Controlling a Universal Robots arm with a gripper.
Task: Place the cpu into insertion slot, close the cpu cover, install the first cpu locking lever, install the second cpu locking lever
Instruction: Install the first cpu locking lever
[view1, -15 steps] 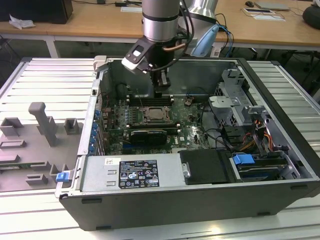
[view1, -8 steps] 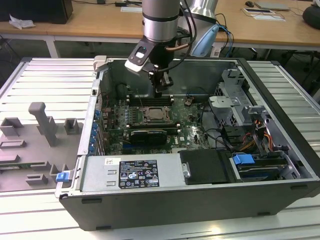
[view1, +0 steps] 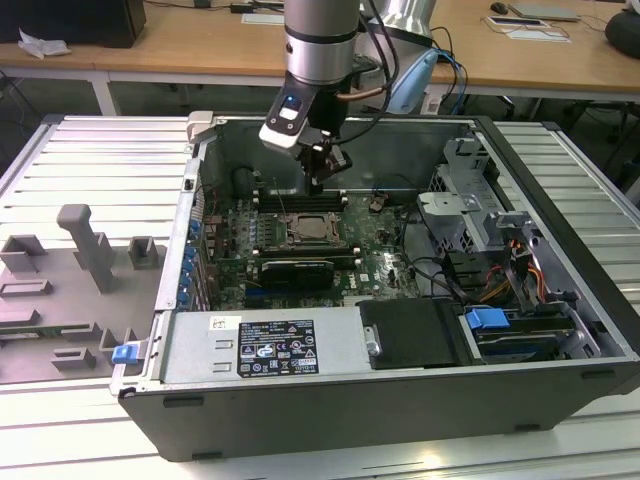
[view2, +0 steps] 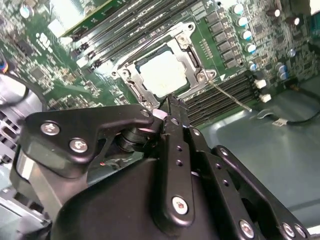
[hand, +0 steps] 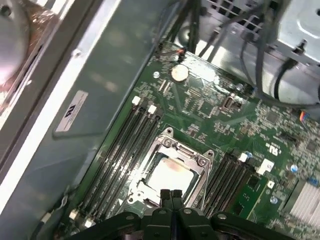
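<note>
In the exterior view, the gripper (view1: 318, 183) hangs from the arm inside the open computer case (view1: 190, 350), its fingers drawn together with nothing between them. It hovers just above the motherboard (view1: 385, 262), over the far edge of the insertion slot (view1: 339, 239), where the cpu (view1: 313, 228) lies flat.

In the second wrist view, the gripper (view2: 171, 101) is pinched closed and empty, its tip close to the socket's rim; whether it touches the rim I cannot tell. The cpu (view2: 164, 74) sits in the slot with the cpu cover (view2: 193, 56) lying flat around it, the pale top showing through the window. A thin locking lever (view2: 231, 95) juts out from one corner of the socket across the memory slots (view2: 225, 92).

In the first wrist view, the fingertips (hand: 164, 194) meet with only a hairline gap, holding nothing. The cpu (hand: 169, 175) lies just beyond them, framed by the cover (hand: 198, 165), with memory slots (hand: 120, 150) on both sides.
</note>
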